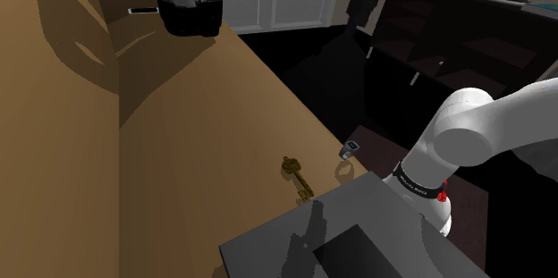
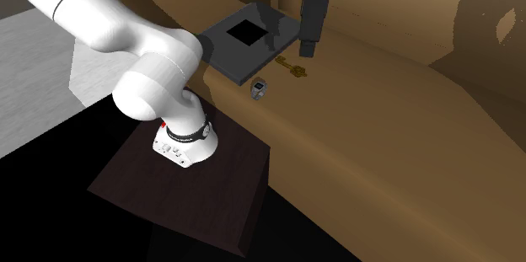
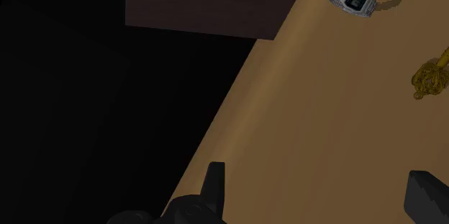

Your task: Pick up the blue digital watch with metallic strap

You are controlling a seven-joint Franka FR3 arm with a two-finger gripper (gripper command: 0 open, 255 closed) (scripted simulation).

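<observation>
Seen just above centre of second exterior view: silver digital watch (image 2: 260, 89), at brown desk (image 2: 379, 134) edge, near gold key (image 2: 295, 69). Fingers (image 3: 216, 186): spread wide, empty, above desk, apart from watch.

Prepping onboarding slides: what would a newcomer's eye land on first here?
The big white arm looms over its dark stand on the second exterior view's left. The black tool, open, hangs above the brown table. Below it, a small grey-strapped watch sits near the table's edge, with a golden key close beside it.
</observation>
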